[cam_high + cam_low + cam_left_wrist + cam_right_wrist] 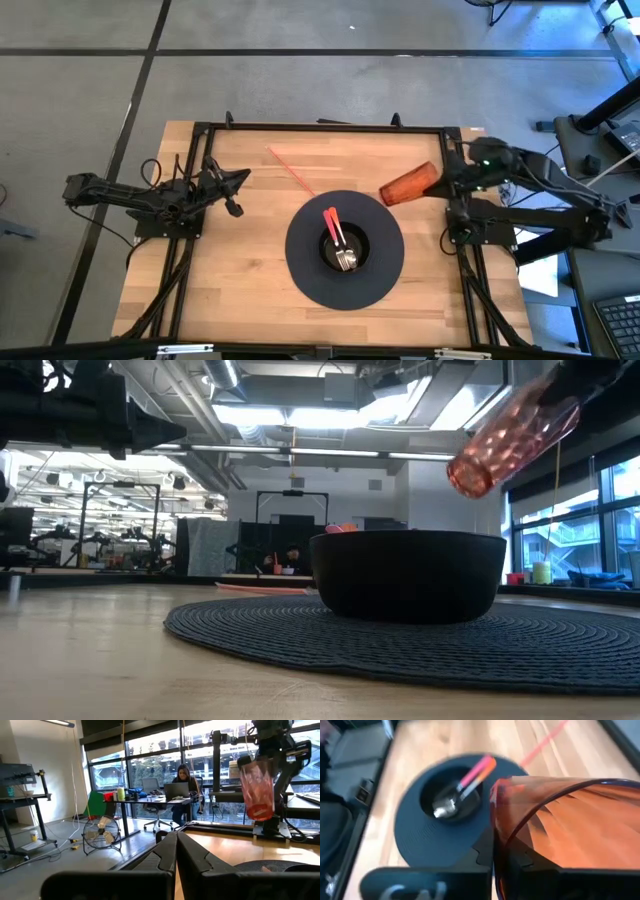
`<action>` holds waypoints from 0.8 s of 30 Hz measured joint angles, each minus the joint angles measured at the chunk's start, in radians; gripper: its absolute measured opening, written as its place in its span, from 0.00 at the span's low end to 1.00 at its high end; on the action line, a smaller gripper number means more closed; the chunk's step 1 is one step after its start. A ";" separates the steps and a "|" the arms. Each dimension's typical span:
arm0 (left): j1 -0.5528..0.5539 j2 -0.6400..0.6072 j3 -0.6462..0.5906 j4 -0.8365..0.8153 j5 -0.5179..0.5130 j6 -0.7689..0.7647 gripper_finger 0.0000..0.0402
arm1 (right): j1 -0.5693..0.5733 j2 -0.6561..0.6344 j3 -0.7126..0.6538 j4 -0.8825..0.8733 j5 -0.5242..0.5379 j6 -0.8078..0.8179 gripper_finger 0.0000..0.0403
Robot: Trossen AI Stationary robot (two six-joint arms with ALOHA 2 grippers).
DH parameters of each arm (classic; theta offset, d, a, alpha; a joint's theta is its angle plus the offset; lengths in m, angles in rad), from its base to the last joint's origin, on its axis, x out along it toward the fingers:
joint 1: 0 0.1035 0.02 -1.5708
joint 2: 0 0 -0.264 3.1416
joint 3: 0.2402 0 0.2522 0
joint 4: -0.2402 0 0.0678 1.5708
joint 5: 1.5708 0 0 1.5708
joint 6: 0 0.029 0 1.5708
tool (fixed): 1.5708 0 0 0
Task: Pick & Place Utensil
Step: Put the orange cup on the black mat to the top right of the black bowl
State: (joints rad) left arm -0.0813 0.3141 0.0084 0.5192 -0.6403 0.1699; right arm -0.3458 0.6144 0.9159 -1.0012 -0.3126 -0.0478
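The right gripper is raised above the table near its right edge, its fingers clamped on an orange translucent cup. The cup is tilted, its closed base turned toward the middle of the table; in the low view it hangs in the air, clear of the bowl below it.

A round dark mat lies at the centre of the table, with the black bowl standing on it. Inside the bowl rest a metal spoon and a second utensil with a red handle, the handle leaning out over the rim. A thin pink stick lies flat on the bare wood, behind the mat.

The left gripper waits at the left side of the table, well apart from the mat, fingers pressed together and holding nothing
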 joint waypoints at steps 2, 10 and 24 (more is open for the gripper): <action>0.000 0.000 0.000 0.000 -0.015 0.000 0.01 | 0.000 0.068 0.047 -0.053 0.019 -0.022 0.03; 0.000 0.000 0.000 0.000 -0.063 -0.001 0.01 | 0.052 0.273 0.235 -0.270 0.174 -0.006 0.02; 0.000 0.000 0.000 0.000 -0.062 -0.002 0.02 | 0.319 0.536 0.258 -0.329 0.250 0.016 0.02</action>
State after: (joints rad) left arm -0.0814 0.3141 0.0086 0.5194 -0.7028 0.1677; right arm -0.0266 1.1502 1.1740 -1.3303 -0.0628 -0.0316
